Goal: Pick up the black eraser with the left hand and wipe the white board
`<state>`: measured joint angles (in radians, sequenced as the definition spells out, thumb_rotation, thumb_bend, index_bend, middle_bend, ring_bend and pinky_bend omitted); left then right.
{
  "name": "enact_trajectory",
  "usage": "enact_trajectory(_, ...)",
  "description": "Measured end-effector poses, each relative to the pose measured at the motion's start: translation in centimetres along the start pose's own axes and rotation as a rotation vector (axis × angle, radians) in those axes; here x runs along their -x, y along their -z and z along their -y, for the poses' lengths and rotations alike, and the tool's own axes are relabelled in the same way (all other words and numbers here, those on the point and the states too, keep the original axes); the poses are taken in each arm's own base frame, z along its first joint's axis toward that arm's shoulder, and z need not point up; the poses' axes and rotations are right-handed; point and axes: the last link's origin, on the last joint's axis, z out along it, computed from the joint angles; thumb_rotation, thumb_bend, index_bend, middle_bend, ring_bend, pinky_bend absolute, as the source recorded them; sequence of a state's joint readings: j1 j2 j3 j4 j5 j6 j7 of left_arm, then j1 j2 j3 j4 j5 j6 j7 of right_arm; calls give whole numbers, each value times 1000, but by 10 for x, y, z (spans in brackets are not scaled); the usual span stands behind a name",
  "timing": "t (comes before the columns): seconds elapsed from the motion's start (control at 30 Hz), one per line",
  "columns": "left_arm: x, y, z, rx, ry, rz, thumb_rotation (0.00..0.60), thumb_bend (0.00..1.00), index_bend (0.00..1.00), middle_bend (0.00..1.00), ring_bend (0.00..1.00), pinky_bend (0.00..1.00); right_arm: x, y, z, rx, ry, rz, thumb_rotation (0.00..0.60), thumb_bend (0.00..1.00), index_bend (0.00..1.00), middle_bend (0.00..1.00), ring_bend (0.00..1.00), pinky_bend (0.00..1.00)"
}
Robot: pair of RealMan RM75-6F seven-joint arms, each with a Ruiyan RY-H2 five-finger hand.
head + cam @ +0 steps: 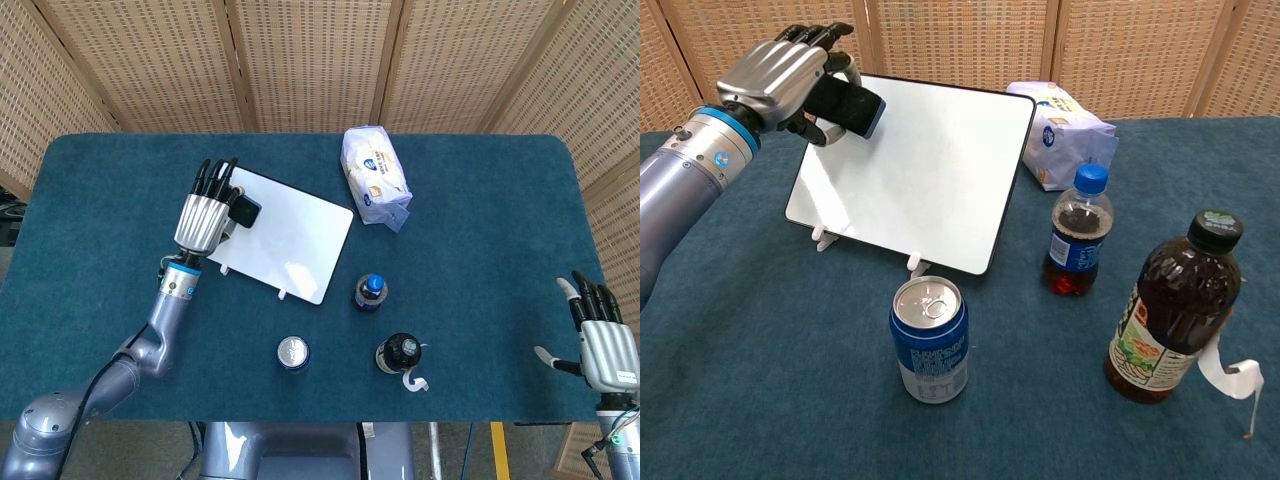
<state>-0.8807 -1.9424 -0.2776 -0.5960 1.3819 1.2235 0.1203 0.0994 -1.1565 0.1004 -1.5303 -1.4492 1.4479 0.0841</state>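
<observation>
Pickup done: left hand (780, 75) clamps black eraser (852, 107) at white board's (920, 170) 10 o'clock corner; wiping remains. Right hand (603, 345) idle, fingers apart.

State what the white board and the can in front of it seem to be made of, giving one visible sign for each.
White board: seemingly a smooth glossy coated panel with a dark rim, since light glares off it. Can: probably aluminium, given its shiny silver pull-tab lid and printed blue wall.
</observation>
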Motion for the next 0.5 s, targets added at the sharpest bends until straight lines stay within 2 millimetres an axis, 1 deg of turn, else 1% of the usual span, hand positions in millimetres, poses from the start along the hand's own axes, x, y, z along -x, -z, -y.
enact_trajectory(0.5,9,-3,0,2,-15,42,600,366,497,0,0,0,0,-1,-1,0,-4,-2,600,0,69,0,0,0)
